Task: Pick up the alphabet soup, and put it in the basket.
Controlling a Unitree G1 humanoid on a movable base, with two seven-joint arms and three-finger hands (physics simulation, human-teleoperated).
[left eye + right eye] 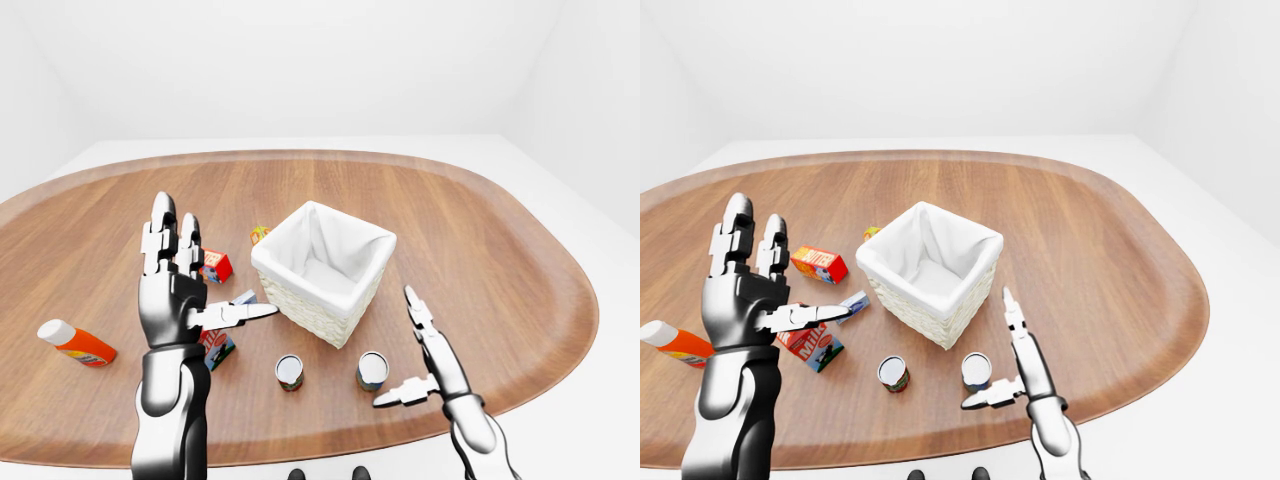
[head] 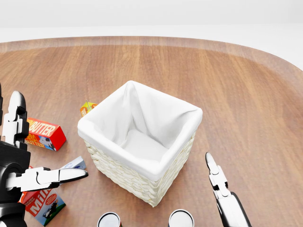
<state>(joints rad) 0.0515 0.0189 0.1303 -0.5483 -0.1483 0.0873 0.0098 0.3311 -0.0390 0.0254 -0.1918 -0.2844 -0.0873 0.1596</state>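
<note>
The alphabet soup is most likely one of two small cans standing upright on the desk (image 1: 480, 250), below the basket (image 1: 300, 305) in the left-eye view. Their labels are too small to read, so I cannot say which is which. The right can (image 1: 372, 370) matters most for the coming move, since it sits just beside the right hand (image 1: 440, 375), up and to the left of the palm in that view. The left can (image 1: 289, 372) stands a little further along toward the view's left, about midway between the two arms. Both have their long axis vertical, so a sideways wrap around the wall looks the natural grasp. The right hand's fingers (image 1: 415, 305) are spread wide and hold nothing. The long ones point up the view past the can's right side, and the thumb reaches leftward beneath it, close to the can, though no contact shows. The can is near the mouth of that spread but not yet enclosed. The left hand (image 1: 175, 300) is raised well clear of the desk, also splayed and empty, above a milk carton (image 1: 815, 345) and near a butter box (image 1: 820, 264). It is farther from the right can than the right hand is. The basket, lined in white and showing nothing inside, stands near the cans, so the carry should be short.
</note>
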